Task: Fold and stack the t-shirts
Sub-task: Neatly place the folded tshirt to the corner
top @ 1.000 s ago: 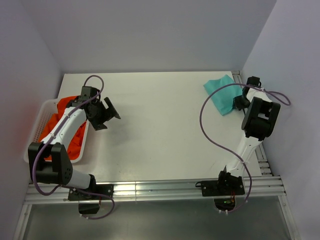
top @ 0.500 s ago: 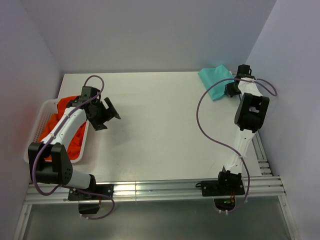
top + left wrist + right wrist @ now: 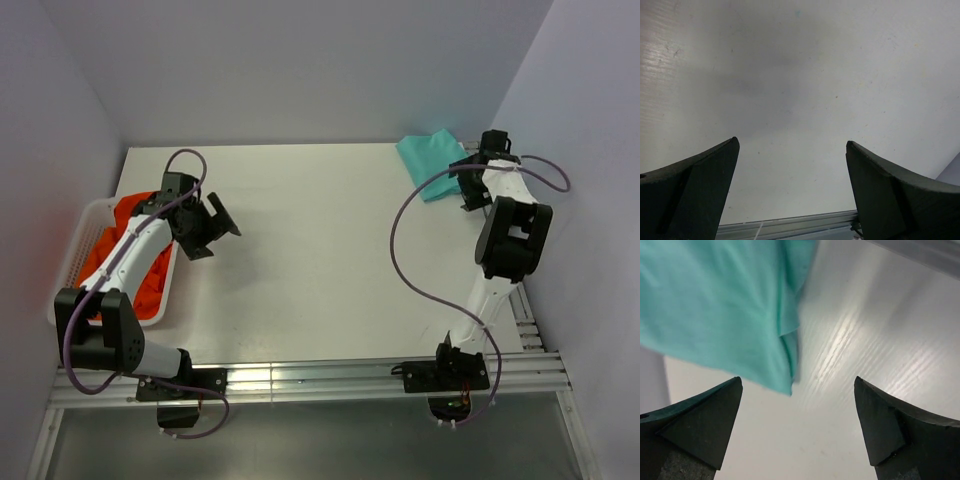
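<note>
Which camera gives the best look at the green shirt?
Top external: the whole teal shirt lies far right on the table. The right wrist view catches only part of it, close up; the left wrist view shows none.

Teal-green shirt [image 3: 715,300] folded in layers across the upper left, lying on the white table [image 3: 865,365], right gripper [image 3: 797,427] spread wide below it, dark fingertips [image 3: 700,425] empty, glare streaks on the tabletop

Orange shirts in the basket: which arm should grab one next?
Probably left: the left gripper, open, hovers beside the basket of orange shirts; the right gripper is far off by the teal shirt.
</note>
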{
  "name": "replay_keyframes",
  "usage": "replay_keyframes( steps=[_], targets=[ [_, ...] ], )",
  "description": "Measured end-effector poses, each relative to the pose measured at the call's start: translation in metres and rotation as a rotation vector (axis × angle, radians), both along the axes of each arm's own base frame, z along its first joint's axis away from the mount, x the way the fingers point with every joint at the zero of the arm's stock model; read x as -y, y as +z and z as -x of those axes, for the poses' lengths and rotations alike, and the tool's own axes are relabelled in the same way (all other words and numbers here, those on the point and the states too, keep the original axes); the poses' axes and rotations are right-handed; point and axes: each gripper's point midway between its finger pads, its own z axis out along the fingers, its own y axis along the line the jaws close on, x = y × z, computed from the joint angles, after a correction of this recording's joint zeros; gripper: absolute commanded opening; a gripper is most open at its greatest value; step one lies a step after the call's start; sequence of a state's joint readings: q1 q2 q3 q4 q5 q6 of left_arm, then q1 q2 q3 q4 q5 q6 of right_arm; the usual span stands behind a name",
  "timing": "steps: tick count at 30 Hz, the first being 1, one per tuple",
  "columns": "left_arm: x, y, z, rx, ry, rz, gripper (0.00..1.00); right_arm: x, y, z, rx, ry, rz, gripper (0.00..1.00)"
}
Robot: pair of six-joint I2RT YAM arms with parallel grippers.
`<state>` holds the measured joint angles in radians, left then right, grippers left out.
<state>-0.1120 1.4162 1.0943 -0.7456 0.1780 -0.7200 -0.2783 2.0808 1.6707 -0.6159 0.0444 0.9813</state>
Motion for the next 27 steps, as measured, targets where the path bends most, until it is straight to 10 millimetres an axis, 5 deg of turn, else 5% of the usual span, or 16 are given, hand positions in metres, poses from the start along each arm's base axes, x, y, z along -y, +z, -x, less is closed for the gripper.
replay_keyframes(
  steps=[4, 10, 12, 13, 14, 16, 18, 20, 23, 27],
  targets=[
    [-0.002, 0.017, -0.011, 0.060, 0.008, -0.012, 0.98, -0.002, 0.065, 0.015, 0.114, 0.044, 0.071, 1.00],
    [-0.009, 0.070, -0.020, 0.256, 0.037, -0.036, 0.99, -0.040, 0.156, 0.076, 0.320, 0.164, 0.138, 0.98],
    [-0.011, 0.086, -0.020, 0.310, 0.048, -0.044, 0.68, -0.069, 0.171, 0.088, 0.356, 0.257, 0.158, 0.98],
    [-0.012, 0.091, -0.019, 0.328, 0.052, -0.048, 0.39, -0.091, 0.176, 0.092, 0.372, 0.330, 0.161, 0.98],
    [-0.013, 0.096, -0.017, 0.342, 0.059, -0.054, 0.01, -0.114, 0.180, 0.096, 0.387, 0.409, 0.158, 0.98],
    [-0.015, 0.100, -0.015, 0.359, 0.058, -0.076, 0.00, -0.159, 0.180, 0.111, 0.390, 0.571, 0.137, 0.98],
    [-0.017, 0.102, -0.014, 0.371, 0.064, -0.090, 0.39, -0.198, 0.179, 0.132, 0.372, 0.711, 0.126, 0.98],
    [-0.018, 0.103, -0.014, 0.378, 0.057, -0.107, 0.96, -0.220, 0.181, 0.156, 0.353, 0.803, 0.130, 0.98],
    [-0.016, 0.101, -0.014, 0.373, 0.059, -0.121, 0.99, -0.227, 0.194, 0.188, 0.376, 0.865, 0.161, 1.00],
    [-0.005, 0.102, -0.023, 0.358, 0.025, -0.139, 0.99, -0.212, 0.213, 0.216, 0.428, 0.850, 0.226, 1.00]
  ],
)
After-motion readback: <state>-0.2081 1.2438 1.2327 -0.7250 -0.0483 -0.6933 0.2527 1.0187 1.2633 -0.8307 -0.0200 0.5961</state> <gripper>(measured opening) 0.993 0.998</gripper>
